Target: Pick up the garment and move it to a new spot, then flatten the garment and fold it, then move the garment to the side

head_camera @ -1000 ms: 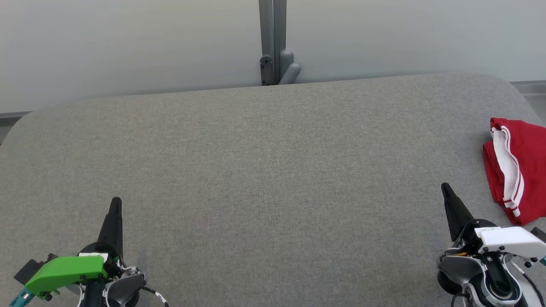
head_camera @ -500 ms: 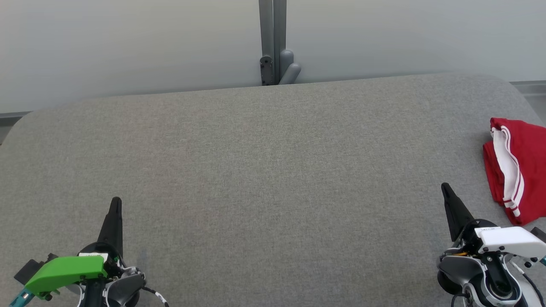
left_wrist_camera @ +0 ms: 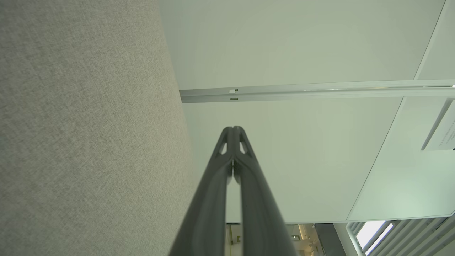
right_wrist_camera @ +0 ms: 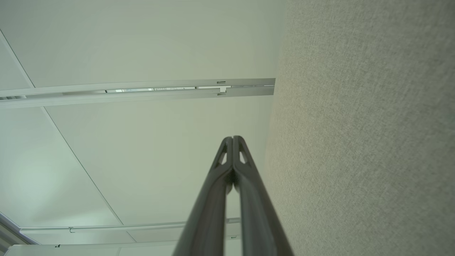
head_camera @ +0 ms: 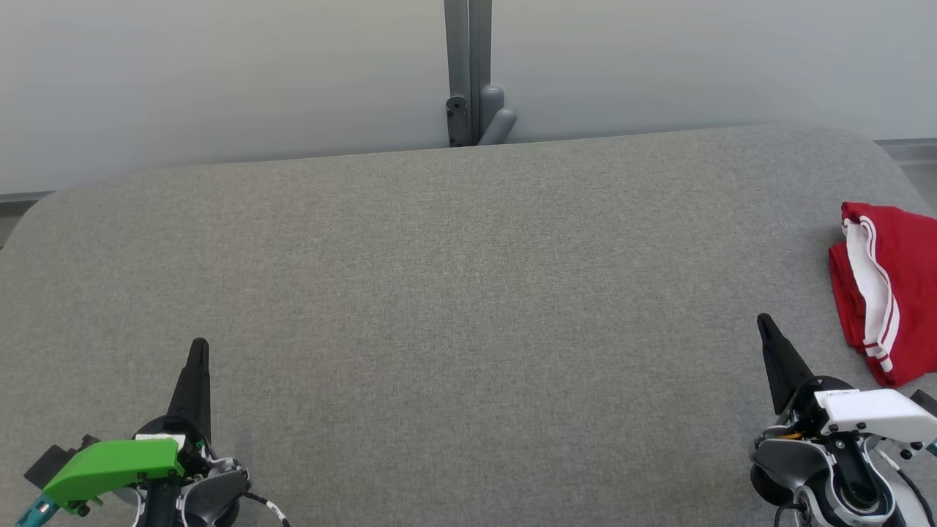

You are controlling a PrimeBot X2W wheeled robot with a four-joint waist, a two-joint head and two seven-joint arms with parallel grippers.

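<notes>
The garment (head_camera: 889, 289) is red with white stripes. It lies folded at the right edge of the grey table (head_camera: 454, 293) and is partly cut off by the frame. My right gripper (head_camera: 766, 323) hovers at the lower right, shut and holding nothing, a short way left of the garment and apart from it. Its tips (right_wrist_camera: 233, 138) are pressed together in the right wrist view. My left gripper (head_camera: 199, 344) hovers at the lower left, far from the garment. It is shut too, with its tips (left_wrist_camera: 233, 128) touching in the left wrist view.
A grey post with a bracket (head_camera: 468, 73) stands behind the table's far edge against a pale wall. The table's rounded corners are at the far left and far right.
</notes>
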